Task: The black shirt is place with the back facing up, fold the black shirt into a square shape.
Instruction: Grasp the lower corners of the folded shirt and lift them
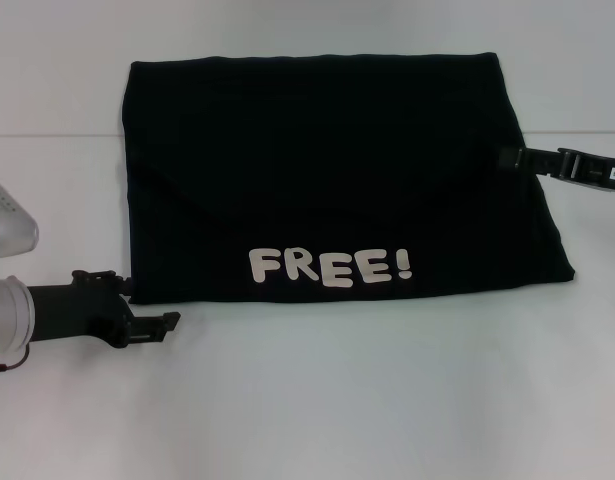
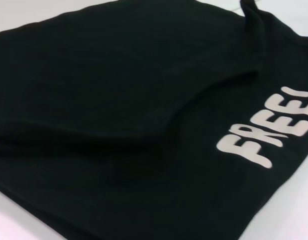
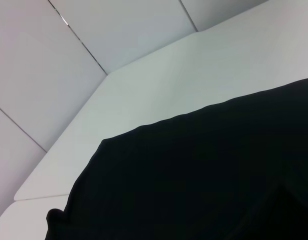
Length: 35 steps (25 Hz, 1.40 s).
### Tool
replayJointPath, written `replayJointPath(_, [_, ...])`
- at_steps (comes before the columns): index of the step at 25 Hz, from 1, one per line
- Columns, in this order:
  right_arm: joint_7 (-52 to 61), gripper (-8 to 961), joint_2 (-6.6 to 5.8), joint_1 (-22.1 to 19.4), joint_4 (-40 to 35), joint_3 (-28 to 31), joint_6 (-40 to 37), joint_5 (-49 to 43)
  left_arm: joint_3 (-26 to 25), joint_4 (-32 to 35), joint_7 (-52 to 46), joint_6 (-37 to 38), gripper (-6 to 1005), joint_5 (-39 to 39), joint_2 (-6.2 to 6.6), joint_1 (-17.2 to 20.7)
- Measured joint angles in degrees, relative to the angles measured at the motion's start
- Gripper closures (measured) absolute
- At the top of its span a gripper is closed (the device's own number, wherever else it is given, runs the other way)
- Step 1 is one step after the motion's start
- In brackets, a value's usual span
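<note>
The black shirt (image 1: 317, 170) lies flat on the white table as a wide folded rectangle, with a diagonal fold line across its left part. White "FREE!" lettering (image 1: 330, 267) runs along its near edge. My left gripper (image 1: 165, 324) sits low on the table at the shirt's near left corner, with one finger at the cloth's edge. My right gripper (image 1: 509, 158) reaches in from the right and meets the shirt's right edge about halfway up. The left wrist view is filled with the shirt (image 2: 118, 100) and its lettering (image 2: 269, 135). The right wrist view shows plain black cloth (image 3: 204, 175).
The white table (image 1: 337, 400) runs around the shirt on all sides, with a wide bare strip in front. A grey panelled wall (image 3: 68, 75) rises behind the table's far edge.
</note>
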Motion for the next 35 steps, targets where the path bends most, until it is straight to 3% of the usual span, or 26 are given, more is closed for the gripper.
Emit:
replayJointPath(5, [0.0, 270, 0.0, -0.1, 0.0, 0.0, 0.0, 0.0, -0.2, -0.1, -0.3, -0.3, 173, 0.0, 0.12, -0.2])
replayJointPath(10, [-0.1, 271, 0.02, -0.1, 0.0, 0.0, 0.0, 0.0, -0.2, -0.1, -0.3, -0.7, 378, 0.0, 0.2, -0.3])
replayJointPath(13, [-0.1, 273, 0.02, -0.2, 0.0, 0.0, 0.0, 0.0, -0.1, -0.1, -0.3, -1.3, 593, 0.0, 0.21, -0.4])
replayJointPath(19, [-0.1, 276, -0.02, -0.2, 0.0, 0.0, 0.0, 0.0, 0.2, -0.5, -0.3, -2.4, 796, 0.0, 0.11, -0.6])
replayJointPath(24, [0.3, 278, -0.48, -0.3, 0.0, -0.5, 0.0, -1.2, 0.2, -0.5, -0.3, -2.5, 880, 0.0, 0.33, -0.8])
replayJointPath(31, [7.7, 282, -1.71, 0.2, 0.1, -0.8, -0.1, -12.6, -0.3, 1.0, -1.1, -1.7, 997, 0.1, 0.7, -0.5])
replayJointPath(35, [8.6, 284, -1.7, 0.2, 0.2, -0.8, 0.2, -15.4, -0.4, 1.0, -1.1, -1.7, 997, 0.1, 0.7, -0.5])
